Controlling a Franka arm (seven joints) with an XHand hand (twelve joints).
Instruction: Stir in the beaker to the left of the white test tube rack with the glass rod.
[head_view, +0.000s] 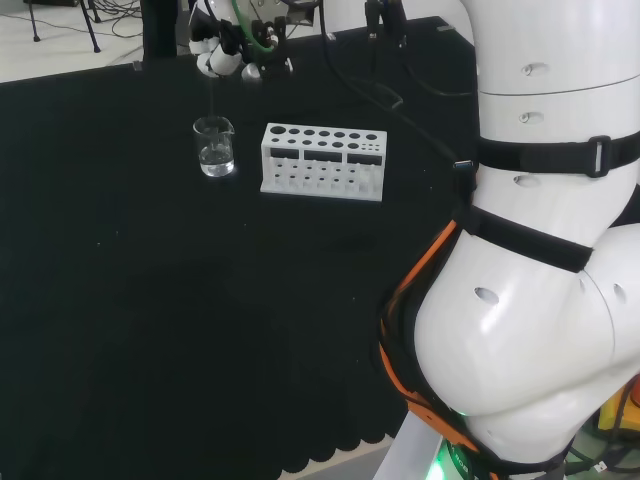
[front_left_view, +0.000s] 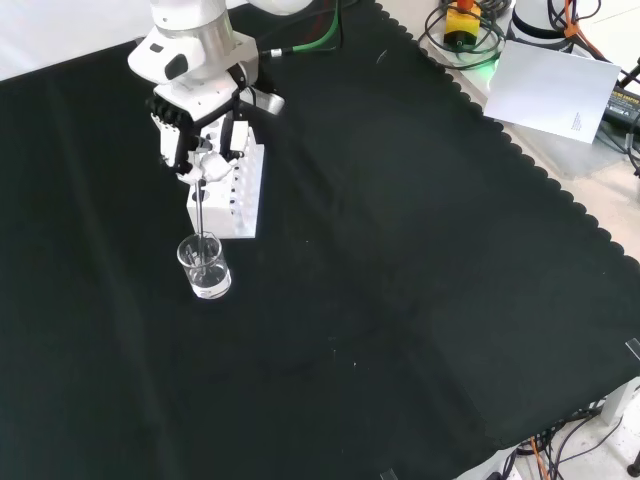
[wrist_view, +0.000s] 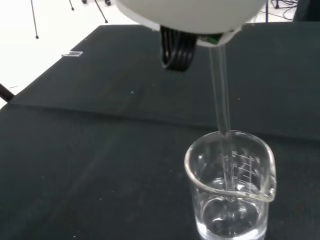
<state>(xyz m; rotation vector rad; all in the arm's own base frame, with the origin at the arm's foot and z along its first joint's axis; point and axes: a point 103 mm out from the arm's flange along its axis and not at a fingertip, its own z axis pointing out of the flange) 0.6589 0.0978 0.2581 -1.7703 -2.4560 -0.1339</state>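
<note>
The beaker (wrist_view: 230, 187) takes the near-upright glass rod (wrist_view: 221, 100), tip down, pinched by the hand's (front_left_view: 200, 130) fingers.

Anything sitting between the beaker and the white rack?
Nothing: in the head view only bare black cloth separates the beaker from the white test tube rack.

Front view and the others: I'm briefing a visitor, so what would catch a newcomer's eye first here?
Probably the hand at the front view's upper left, holding a glass rod that dips into the clear beaker. Next, the white test tube rack, bright on the black cloth just right of the beaker in the head view.
</note>
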